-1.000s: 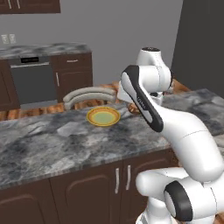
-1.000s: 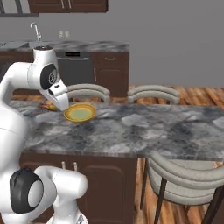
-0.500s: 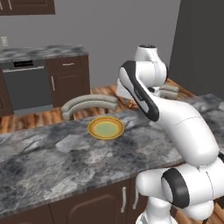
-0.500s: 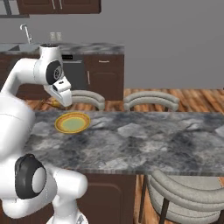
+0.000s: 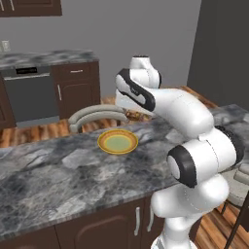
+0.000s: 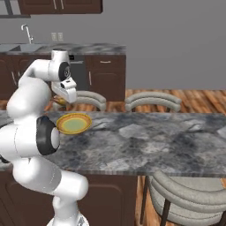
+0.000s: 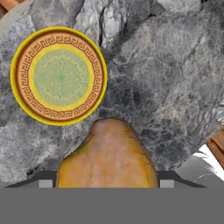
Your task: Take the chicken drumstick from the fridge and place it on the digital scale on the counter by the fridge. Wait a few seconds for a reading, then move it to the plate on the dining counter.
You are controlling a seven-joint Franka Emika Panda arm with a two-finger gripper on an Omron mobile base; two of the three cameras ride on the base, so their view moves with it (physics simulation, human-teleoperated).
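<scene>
The gripper (image 7: 107, 181) is closed on the chicken drumstick (image 7: 108, 155), which bulges up between the two finger tips in the hand view, glossy and orange-brown; the tips themselves barely show at either side of it. The drumstick hangs above the dining counter (image 7: 175, 83), just beside the plate (image 7: 58, 76) and not over it.

The plate lies flat on the grey-marbled slab with nothing in it: a yellow rim, a brown key-pattern band and a pale green centre. In the left base view the plate (image 5: 117, 142) sits near the slab's far edge, in front of a grey chair back (image 5: 97, 115).

The arm folds up and over from the base, its wrist bent down beyond the plate; from the right base view the hand (image 6: 66, 90) seems to hover just behind the plate (image 6: 73, 123), though the meat is hard to make out there.
</scene>
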